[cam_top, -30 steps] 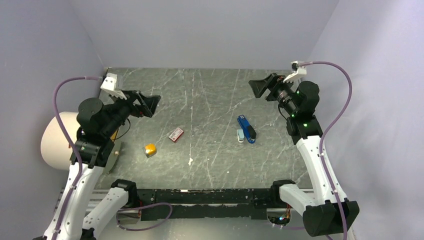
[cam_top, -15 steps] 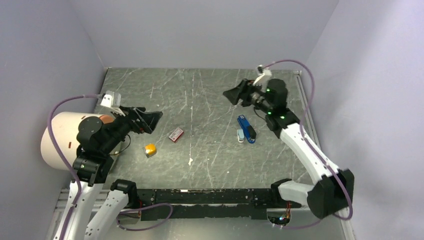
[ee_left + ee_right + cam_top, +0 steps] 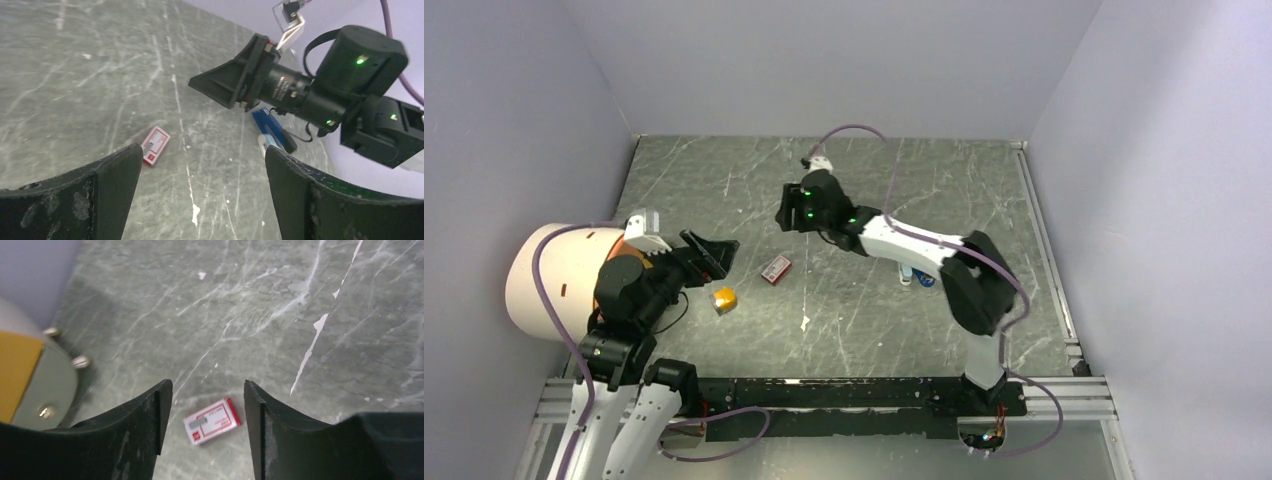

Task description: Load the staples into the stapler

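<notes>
Frankly, nothing is loaded yet: the stapler [image 3: 268, 129] lies untouched toward the worktop's [image 3: 724, 170] right edge, loose staples not visible. My right pincer [image 3: 206, 387], half open and empty, hangs over the red-and-white box [image 3: 212, 421]; my left pincer [image 3: 202, 152] gapes wide, empty

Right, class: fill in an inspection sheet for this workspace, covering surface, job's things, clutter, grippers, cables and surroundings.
Surface: grey marbled table, scratched white.
Job's things: blue stapler, partly hidden by the right arm from above; red-and-white box, likely of staples; loose staples not made out.
Clutter: orange-yellow block; pale blue-grey piece beside the stapler.
Grippers: left gripper open, empty, in the air; right gripper open, empty, above the box.
Cables: purple cables, one looping off each wrist.
Surroundings: lilac walls; white cylinder at the left edge.
</notes>
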Controlling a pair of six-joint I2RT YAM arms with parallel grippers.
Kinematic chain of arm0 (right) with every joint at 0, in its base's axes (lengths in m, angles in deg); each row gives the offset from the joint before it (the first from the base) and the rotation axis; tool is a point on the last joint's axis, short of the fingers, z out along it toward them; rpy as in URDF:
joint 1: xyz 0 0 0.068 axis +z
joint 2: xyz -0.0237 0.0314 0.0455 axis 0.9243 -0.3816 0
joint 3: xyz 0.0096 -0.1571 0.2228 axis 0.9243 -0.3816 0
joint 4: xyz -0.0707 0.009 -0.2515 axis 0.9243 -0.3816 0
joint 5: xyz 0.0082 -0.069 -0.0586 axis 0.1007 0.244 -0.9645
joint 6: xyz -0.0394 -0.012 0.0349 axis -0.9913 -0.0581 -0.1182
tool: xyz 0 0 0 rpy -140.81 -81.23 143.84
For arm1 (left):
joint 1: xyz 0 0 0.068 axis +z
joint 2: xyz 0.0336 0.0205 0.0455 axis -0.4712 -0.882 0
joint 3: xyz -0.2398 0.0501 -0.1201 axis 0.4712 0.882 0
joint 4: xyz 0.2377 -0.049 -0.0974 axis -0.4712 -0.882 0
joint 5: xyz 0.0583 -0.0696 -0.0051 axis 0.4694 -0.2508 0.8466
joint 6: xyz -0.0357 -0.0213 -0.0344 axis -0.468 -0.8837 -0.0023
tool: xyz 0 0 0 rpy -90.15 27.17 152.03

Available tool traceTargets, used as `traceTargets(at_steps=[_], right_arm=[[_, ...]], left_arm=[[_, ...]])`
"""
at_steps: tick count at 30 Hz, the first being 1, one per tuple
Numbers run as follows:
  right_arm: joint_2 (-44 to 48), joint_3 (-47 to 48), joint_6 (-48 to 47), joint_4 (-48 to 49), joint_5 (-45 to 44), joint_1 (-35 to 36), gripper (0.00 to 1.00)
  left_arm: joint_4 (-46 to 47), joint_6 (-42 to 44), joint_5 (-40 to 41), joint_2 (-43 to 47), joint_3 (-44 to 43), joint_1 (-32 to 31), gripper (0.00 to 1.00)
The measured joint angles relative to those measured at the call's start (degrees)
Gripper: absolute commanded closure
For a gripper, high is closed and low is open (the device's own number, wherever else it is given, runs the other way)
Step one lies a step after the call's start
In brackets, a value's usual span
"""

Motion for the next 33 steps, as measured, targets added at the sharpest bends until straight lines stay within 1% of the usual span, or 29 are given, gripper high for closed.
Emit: traceTargets(at_steps=[4,8,14,19,22,27,33], right_arm=[[-11.1,11.0,1.0,-4.2,-5.9,3.0,0.36],[-19.4,19.1,1.1,-10.4,-10.6,5.9,0.38],[-26.4,27.7,1.2,-18.2,-13.7,8.2,0.47],[-30.7,34.2,0.3,-23.6,-15.6,8.8,0.50],[-31.9,35.6,-0.3,-26.6,-16.7,9.2,0.52],[-32.1,35.0,-1.4,-30.3,-17.2,9.9,0.57],[-29.4,30.5,-2.5,-30.9,-17.7,10.1,0.60]], left_arm=[[-2.7,-1.6,7.3,1.8,0.0,0.0,0.03],[-4.7,-2.1,11.1,1.5,-0.1,0.0,0.03],[-9.8,-2.2,17.8,1.5,-2.4,0.0,0.03],[-12.4,-1.5,22.3,1.6,-5.7,0.0,0.03],[-13.2,-1.4,23.1,1.7,-6.0,0.0,0.03],[-13.6,-1.4,22.8,1.6,-5.9,0.0,0.03],[-13.4,-1.4,20.4,0.6,-4.5,0.0,0.03]])
